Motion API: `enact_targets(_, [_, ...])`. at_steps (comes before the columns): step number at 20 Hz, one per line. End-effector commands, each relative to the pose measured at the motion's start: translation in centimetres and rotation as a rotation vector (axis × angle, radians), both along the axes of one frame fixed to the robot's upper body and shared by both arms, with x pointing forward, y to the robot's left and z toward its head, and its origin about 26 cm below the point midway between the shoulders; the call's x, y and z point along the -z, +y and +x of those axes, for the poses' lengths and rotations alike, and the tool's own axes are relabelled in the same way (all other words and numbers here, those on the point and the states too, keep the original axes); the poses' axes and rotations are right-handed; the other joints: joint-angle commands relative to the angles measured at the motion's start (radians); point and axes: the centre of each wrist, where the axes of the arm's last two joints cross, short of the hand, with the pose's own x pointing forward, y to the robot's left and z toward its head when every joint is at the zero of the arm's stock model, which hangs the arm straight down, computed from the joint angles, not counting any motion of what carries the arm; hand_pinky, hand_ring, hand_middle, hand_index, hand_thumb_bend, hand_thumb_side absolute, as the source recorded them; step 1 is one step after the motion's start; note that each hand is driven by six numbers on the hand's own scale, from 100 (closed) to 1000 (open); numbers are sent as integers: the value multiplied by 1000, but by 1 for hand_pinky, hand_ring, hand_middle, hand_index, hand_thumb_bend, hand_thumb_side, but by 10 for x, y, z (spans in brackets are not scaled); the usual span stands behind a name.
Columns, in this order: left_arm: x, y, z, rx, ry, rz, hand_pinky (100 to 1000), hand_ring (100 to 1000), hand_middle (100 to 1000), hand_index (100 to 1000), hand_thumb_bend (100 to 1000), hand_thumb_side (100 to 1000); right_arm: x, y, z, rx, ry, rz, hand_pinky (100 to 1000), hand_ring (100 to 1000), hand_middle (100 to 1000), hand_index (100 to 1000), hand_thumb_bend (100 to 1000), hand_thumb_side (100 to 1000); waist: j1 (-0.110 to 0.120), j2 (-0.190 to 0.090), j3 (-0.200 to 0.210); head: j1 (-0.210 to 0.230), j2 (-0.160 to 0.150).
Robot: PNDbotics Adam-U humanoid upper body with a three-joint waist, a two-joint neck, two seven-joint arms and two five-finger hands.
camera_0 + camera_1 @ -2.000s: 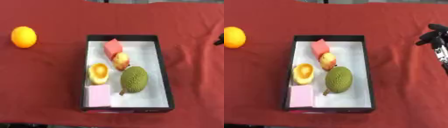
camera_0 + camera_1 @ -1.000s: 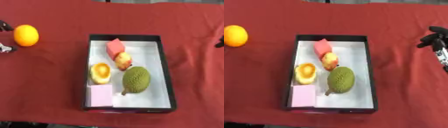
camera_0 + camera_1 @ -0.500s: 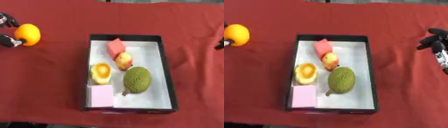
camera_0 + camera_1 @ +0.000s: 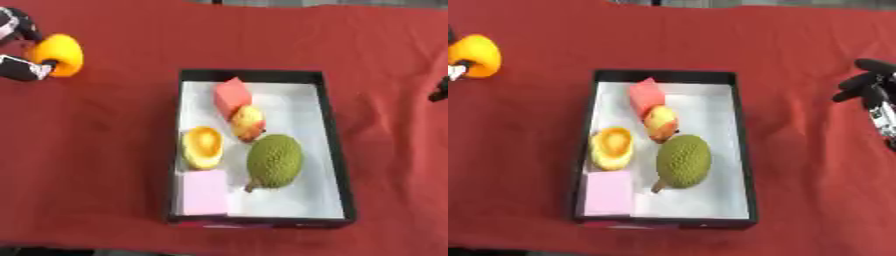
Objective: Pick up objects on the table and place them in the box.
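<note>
1. The left hand (image 4: 22, 50) has come in from the left edge over the last second and now has its fingers curled round the orange (image 4: 59, 54), one dark finger above the fruit and one below it. A second ago the orange lay alone on the red cloth (image 4: 105, 165) with the hand only just showing.
2. The orange sits well to the left of the box (image 4: 332, 150) and a little beyond its far end. Whether it is already off the bench cannot be told.
3. Nothing inside the box has moved: the red block (image 4: 231, 94) at the far end, the small apple-like fruit (image 4: 247, 122) just nearer, the halved orange fruit (image 4: 202, 147) to its left, the green bumpy fruit (image 4: 274, 161) to its right, and the pink block (image 4: 204, 192) in the near left corner.
4. The right hand (image 4: 871, 92) stays well to the right of the box, fingers curled, holding nothing.
5. My reading: the orange is the last thing outside the box, so this grasp opens the final carry. White floor along the right wall of the box looks like the freest spot.
</note>
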Motion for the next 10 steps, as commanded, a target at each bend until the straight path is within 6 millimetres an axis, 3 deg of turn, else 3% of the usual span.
enact_targets(1, [-45,-11,-11,100,-168,16,697,662,576,401,314,100,-11,-2,-3,0,-28,-23,977,641,632,858,100,523,6,-25,1,-2,2])
enact_targets(5, [-67,-44,-20,263,-247,66,696,668,580,404,376,100,-14,-4,-3,0,-42,-12,976,642,633,857,100,523,9,-28,-2,0,4])
enact_targets(8, [-87,-85,-49,439,-297,139,693,665,579,404,378,100,-19,-8,-4,5,-63,6,976,643,634,857,100,523,9,-30,-5,0,5])
enact_targets(9, [-92,-100,-60,500,-300,152,691,662,578,404,371,100,-20,-9,-4,5,-70,12,975,644,635,857,100,585,9,-30,-6,0,5])
enact_targets(10, [-96,-117,-69,567,-296,160,690,660,575,404,351,100,-22,-10,-4,4,-79,18,975,644,634,857,100,524,8,-31,-8,2,5])
